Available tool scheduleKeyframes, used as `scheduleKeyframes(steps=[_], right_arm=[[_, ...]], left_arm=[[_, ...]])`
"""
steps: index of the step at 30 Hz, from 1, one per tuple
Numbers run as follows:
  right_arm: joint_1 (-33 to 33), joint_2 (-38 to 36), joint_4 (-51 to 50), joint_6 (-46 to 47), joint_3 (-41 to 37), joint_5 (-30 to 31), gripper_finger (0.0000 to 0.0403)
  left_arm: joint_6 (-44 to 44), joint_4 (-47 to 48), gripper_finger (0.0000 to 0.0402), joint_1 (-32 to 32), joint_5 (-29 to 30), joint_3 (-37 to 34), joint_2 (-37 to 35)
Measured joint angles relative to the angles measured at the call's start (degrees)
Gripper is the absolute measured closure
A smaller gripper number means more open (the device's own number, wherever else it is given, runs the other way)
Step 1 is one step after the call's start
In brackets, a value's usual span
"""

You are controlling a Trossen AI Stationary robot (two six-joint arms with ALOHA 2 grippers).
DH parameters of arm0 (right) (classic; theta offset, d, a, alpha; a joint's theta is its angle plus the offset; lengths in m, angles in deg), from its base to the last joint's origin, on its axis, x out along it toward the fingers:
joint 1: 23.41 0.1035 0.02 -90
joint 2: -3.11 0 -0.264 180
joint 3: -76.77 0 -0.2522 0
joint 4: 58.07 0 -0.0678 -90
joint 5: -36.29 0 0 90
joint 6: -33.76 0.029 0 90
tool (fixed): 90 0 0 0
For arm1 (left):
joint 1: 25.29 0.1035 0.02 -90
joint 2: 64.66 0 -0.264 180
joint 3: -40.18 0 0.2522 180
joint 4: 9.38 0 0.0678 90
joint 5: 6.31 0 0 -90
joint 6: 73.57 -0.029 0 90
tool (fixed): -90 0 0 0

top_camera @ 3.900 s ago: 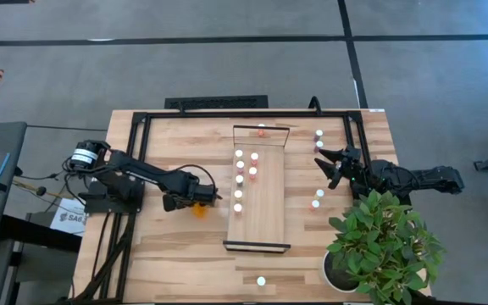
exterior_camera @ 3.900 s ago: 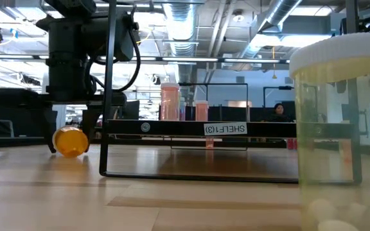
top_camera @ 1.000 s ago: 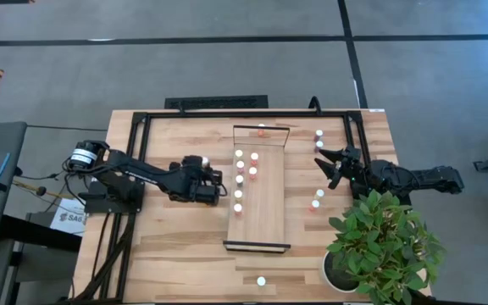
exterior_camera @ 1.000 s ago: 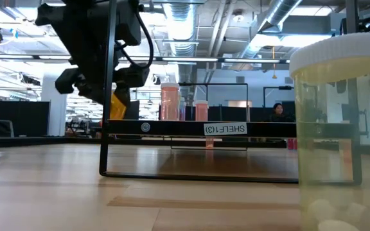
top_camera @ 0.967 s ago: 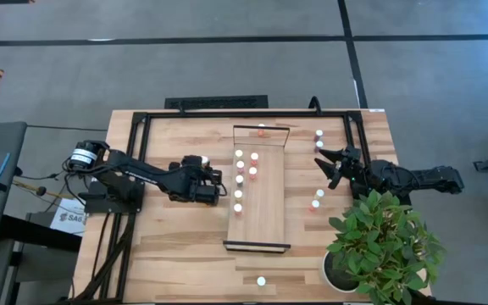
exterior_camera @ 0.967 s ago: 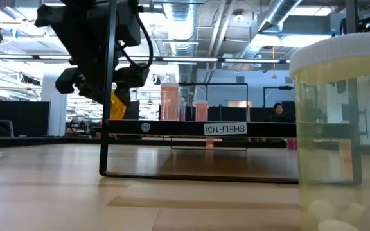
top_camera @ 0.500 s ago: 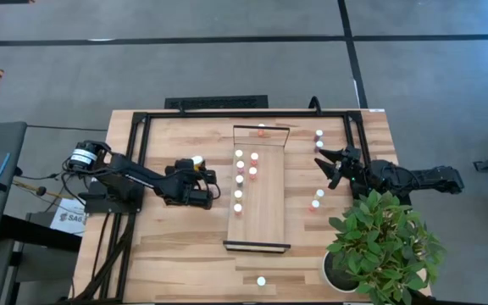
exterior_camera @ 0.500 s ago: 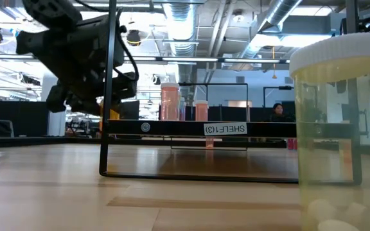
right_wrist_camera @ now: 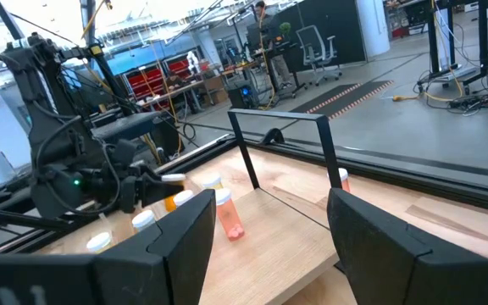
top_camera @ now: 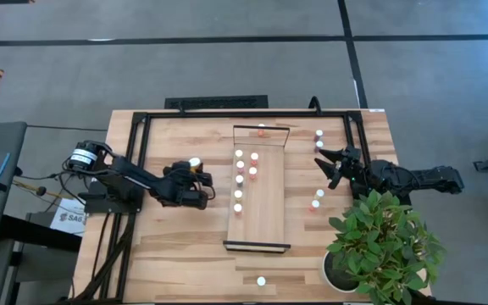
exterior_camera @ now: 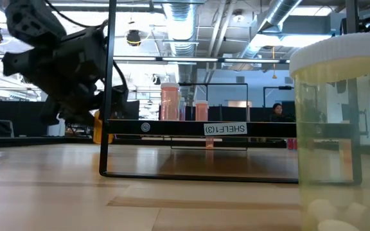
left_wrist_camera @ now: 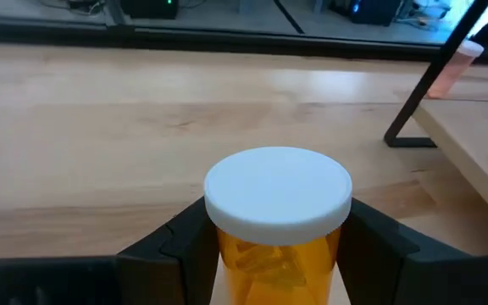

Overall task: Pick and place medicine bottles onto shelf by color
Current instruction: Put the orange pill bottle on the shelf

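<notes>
Left gripper [left_wrist_camera: 275, 246] clamped on orange bottle [left_wrist_camera: 276, 222], off the table beside shelf [top_camera: 258, 222]. Risk: clipping standing bottles [top_camera: 239, 180] at set-down; possible toppling.

A small white label [exterior_camera: 225, 129] reading "SHELF1(3)" is showing on the dark near end rail [exterior_camera: 172, 128] of the shelf [top_camera: 257, 203].

Grey floor [top_camera: 227, 59] crossed by dark lines all round the slatted tabletop [top_camera: 176, 246], potted plant [top_camera: 384, 246] at its near right corner. Beyond, seen level: open workshop with exposed ducts [exterior_camera: 185, 22] and strip lights overhead, dark partitions, a seated person [exterior_camera: 278, 112] far off. Office chairs [right_wrist_camera: 312, 47], red bins [right_wrist_camera: 155, 76] and striped floor mat [right_wrist_camera: 346, 95] farther back.
</notes>
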Motion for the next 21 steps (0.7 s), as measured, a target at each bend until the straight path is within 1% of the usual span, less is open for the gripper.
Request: scheduleKeyframes(steps=[3,6,10,18,21], right_arm=[[0.0,0.0,0.0,0.0,0.0,0.0,0.0152],[0.0,0.0,0.0,0.0,0.0,0.0,0.0152],[0.0,0.0,0.0,0.0,0.0,0.0,0.0152],[0.0,0.0,0.0,0.0,0.0,0.0,0.0152],[0.0,0.0,0.0,0.0,0.0,0.0,0.0152]], left_arm=[[0.0,-4.6,0.0223,0.0,0.2,-2.4,0.0],[-1.1,-6.8,0.0223,0.0,0.3,-3.6,0.0],[-2.8,-7.4,0.0223,0.0,1.0,-3.9,0.0],[-2.9,-7.6,0.0223,0.0,0.8,-3.9,0.0],[-4.1,-7.5,0.0216,0.0,0.7,-3.9,0.0]])
